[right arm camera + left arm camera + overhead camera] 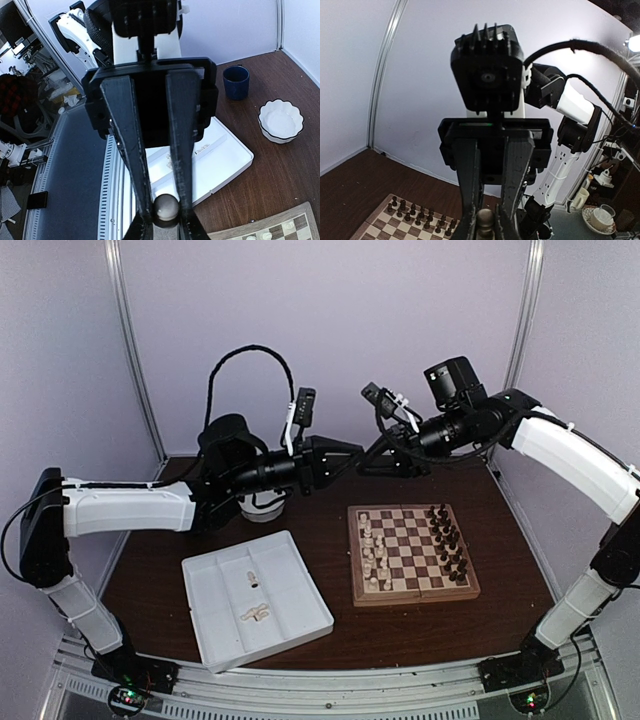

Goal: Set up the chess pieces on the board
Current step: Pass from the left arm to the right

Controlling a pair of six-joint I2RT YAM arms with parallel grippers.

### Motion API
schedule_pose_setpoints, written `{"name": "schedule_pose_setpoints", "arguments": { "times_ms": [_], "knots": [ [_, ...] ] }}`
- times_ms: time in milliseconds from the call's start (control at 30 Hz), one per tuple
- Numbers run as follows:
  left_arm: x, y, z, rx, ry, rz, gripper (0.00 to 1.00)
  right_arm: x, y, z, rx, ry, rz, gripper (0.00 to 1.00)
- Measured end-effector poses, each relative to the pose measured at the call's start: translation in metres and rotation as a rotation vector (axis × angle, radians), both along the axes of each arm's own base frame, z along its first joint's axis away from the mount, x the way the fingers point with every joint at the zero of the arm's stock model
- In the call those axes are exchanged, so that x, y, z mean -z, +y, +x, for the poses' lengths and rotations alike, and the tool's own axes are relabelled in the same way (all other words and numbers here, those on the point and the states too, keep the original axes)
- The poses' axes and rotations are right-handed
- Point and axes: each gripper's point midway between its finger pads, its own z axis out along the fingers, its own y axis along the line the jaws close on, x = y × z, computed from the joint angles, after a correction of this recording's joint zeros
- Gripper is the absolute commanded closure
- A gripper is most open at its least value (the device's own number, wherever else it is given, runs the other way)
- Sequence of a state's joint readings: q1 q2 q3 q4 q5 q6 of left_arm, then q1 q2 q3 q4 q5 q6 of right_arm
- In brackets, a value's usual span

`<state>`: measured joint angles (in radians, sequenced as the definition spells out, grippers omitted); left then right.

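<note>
The board point(410, 552) sits flat on the dark bench point(500, 625), right of centre, and it's well stocked: cream chess pieces point(375, 550) crowd the two files along its left side, and the dark set point(448, 540) lines the two files on its right, with the middle squares bare. To the left of the board, a little apart, lies the white tray point(300, 615), slightly skewed, with a few cream stragglers point(257, 614) in its compartments. Up above the far edge of the board, both arms are raised and meet tip to tip in mid-air. Between them is one round-headed pawn point(166, 207), well clear of the bench. The right wrist camera looks straight down the right fingers, which narrow to a pinch on either side of that little ball head. The left wrist camera gets the mirror shot: the left fingers close in on the same pawn from the other side. So both pairs grip one piece at once. I can't call its colour, since it reads pale from one side and brownish from the other. Beyond the tray, at the back of the bench, stand a blue mug point(236, 81) and a white scalloped bowl point(281, 121).
</note>
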<state>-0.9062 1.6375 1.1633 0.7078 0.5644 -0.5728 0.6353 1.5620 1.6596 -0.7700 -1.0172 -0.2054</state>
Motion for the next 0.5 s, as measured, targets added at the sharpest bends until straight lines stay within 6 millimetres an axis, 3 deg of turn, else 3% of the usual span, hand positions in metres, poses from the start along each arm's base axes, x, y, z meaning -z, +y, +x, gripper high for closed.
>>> {"name": "schedule_pose_setpoints", "arguments": {
  "times_ms": [233, 500],
  "knots": [
    [0.003, -0.005, 0.009, -0.042, 0.054, 0.105, 0.58, 0.013, -0.004, 0.006, 0.018, -0.061, -0.051, 0.9],
    [-0.008, 0.011, 0.019, -0.157, 0.237, 0.365, 0.62, 0.074, -0.024, 0.008, 0.049, -0.097, -0.223, 0.89]
  ]
}}
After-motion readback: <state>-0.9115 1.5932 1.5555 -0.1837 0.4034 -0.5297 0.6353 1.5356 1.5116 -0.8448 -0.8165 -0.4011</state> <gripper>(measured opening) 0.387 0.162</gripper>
